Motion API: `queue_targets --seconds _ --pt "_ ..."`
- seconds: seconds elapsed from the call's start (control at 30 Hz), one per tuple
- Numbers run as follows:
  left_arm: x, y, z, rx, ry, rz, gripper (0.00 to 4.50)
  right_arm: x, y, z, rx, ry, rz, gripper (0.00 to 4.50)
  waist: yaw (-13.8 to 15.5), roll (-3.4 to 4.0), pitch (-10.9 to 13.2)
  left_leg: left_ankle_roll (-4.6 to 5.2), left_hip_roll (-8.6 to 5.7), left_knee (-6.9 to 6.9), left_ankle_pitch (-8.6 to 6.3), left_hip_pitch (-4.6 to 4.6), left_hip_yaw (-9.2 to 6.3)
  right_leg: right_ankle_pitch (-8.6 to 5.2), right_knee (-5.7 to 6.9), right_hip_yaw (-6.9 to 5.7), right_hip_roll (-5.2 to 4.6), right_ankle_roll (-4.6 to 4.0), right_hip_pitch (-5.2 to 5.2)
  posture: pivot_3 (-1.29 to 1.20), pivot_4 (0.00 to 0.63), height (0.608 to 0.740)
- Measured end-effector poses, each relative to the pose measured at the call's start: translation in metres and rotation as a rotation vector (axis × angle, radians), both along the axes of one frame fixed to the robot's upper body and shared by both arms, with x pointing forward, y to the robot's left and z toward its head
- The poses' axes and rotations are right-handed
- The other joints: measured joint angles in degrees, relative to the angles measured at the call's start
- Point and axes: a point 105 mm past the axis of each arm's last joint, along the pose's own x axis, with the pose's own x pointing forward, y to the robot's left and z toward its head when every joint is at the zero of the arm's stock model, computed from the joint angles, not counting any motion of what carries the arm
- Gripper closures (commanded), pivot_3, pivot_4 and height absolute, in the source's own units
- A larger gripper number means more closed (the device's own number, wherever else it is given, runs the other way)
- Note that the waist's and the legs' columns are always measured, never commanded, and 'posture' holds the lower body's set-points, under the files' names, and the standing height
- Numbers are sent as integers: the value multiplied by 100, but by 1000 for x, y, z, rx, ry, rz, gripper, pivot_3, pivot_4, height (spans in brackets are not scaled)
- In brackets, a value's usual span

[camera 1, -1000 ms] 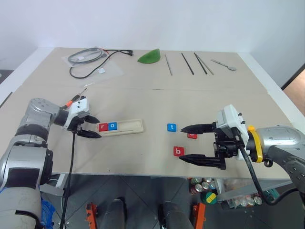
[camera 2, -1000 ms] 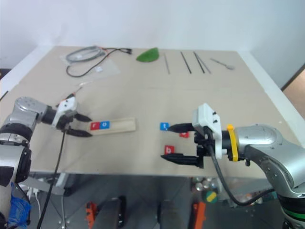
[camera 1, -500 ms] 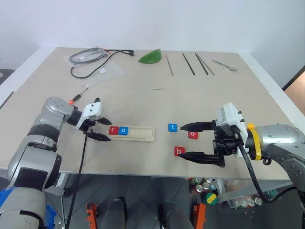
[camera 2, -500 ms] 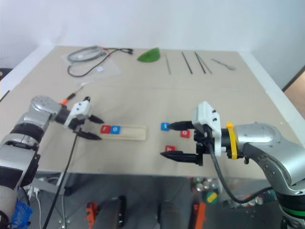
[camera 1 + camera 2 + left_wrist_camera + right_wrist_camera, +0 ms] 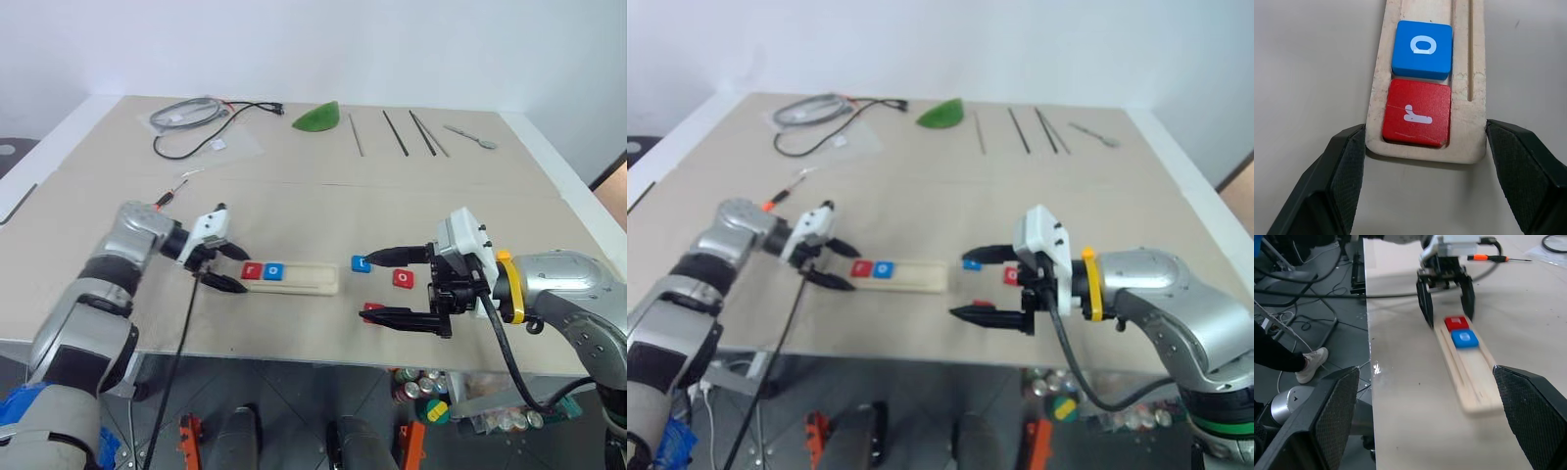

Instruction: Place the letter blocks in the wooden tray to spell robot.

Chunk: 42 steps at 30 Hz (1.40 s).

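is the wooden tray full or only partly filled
Partly filled: the wooden tray holds only the red r and blue o tiles at one end.

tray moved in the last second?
Yes. The wooden tray has slid toward the robot's right: the gap between its end and the blue t tile has shrunk to a sliver.

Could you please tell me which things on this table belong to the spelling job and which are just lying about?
Job: wooden tray, r block, o block, t block, second o block, red block.
Lying about: cables, green piece, rods, spoon, screwdriver.
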Motion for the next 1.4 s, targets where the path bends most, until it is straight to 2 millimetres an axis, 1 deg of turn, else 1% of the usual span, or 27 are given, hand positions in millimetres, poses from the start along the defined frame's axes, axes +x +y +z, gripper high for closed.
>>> queue_targets --seconds 0.07,0.13,0.27,0.5,0.93,1.07,1.3,1.4 --pt "-2 -6 1 -3 23 -14 1276 1 1 0 8 -5 3 0 -13 -1 1 1 4 0 0 0 -1 1 0 0 7 -2 -3 0 150 740" --pt "-3 -7 0 7 27 -26 1276 3 2 2 10 -16 4 0 -31 0 1 1 8 -1 -1 0 -1 2 2 0 12 -3 -6 0 150 740" --pt "-4 2 1 42 10 -31 1276 3 3 2 13 -23 4 0 -77 0 1 7 13 -1 -4 1 -2 1 1 -1 17 -4 -6 0 150 740" --pt "-2 9 1 75 -22 -29 1276 3 3 2 13 -22 5 0 -94 0 1 8 13 0 -5 4 -1 5 2 -1 16 -10 -7 0 150 740" --pt "0 7 2 71 -22 -4 1276 4 3 2 23 -26 15 0 -89 0 1 7 13 1 -5 4 -1 12 2 -2 14 -19 -8 0 150 740" --pt "-2 6 2 63 -8 7 1276 7 6 -2 22 -18 21 0 -89 0 1 7 13 1 -5 4 0 12 1 -2 12 -19 -10 0 150 740" --pt "-4 8 3 89 -47 -6 1276 12 8 2 34 -41 37 0 -93 0 1 12 15 -4 -8 1 2 5 2 -1 17 -12 -17 0 150 740" --pt "-2 9 5 86 -70 11 1276 13 10 -2 35 -27 43 0 -90 0 1 12 16 -4 -8 1 1 6 2 -1 19 -14 -19 0 150 740"
